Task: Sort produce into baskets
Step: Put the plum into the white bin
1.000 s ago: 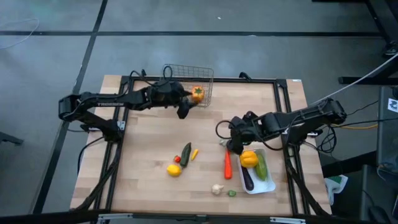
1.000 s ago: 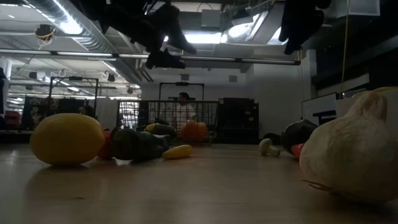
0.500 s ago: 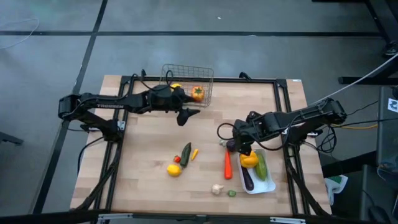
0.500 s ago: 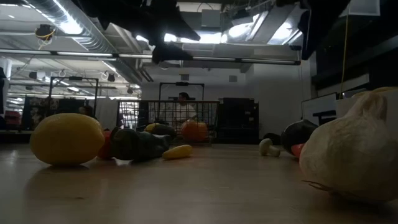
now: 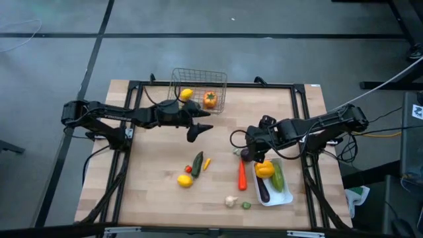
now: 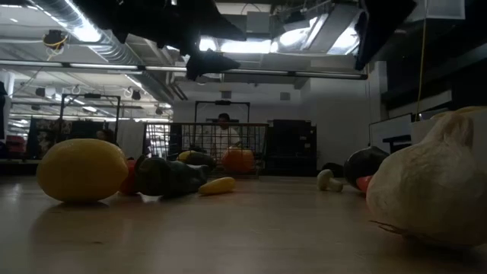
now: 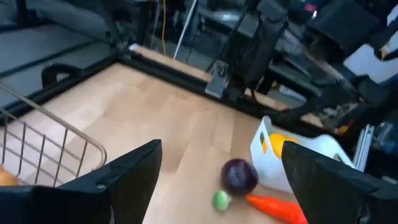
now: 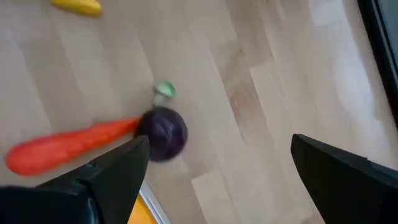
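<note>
The wire basket [image 5: 198, 84] at the table's far edge holds a yellow lemon [image 5: 187, 94] and an orange fruit [image 5: 209, 99]. My left gripper [image 5: 202, 127] hangs open just near of it, holding nothing. The white tray [image 5: 285, 196] at the near right holds a yellow pepper [image 5: 264, 170], a cucumber [image 5: 278, 177] and an eggplant [image 5: 263, 191]. My right gripper [image 5: 254, 149] points down, open, above a purple ball [image 8: 163, 132] lying beside the carrot [image 8: 65, 148] and a small green piece [image 8: 165, 89].
Mid-table lie a green cucumber [image 5: 197, 163], a small yellow piece [image 5: 206, 164], a red piece [image 5: 188, 169] and a lemon [image 5: 185, 180]. Garlic [image 5: 230, 201] and a green bit [image 5: 246, 205] sit near the front edge. A black frame [image 5: 301, 119] borders the table.
My left gripper has drawn back from over the wire basket toward the table's near edge and centre, tipping up toward level and staying open. The lemon in the basket has come into view from under it. My right gripper has rolled at the wrist while staying in place.
</note>
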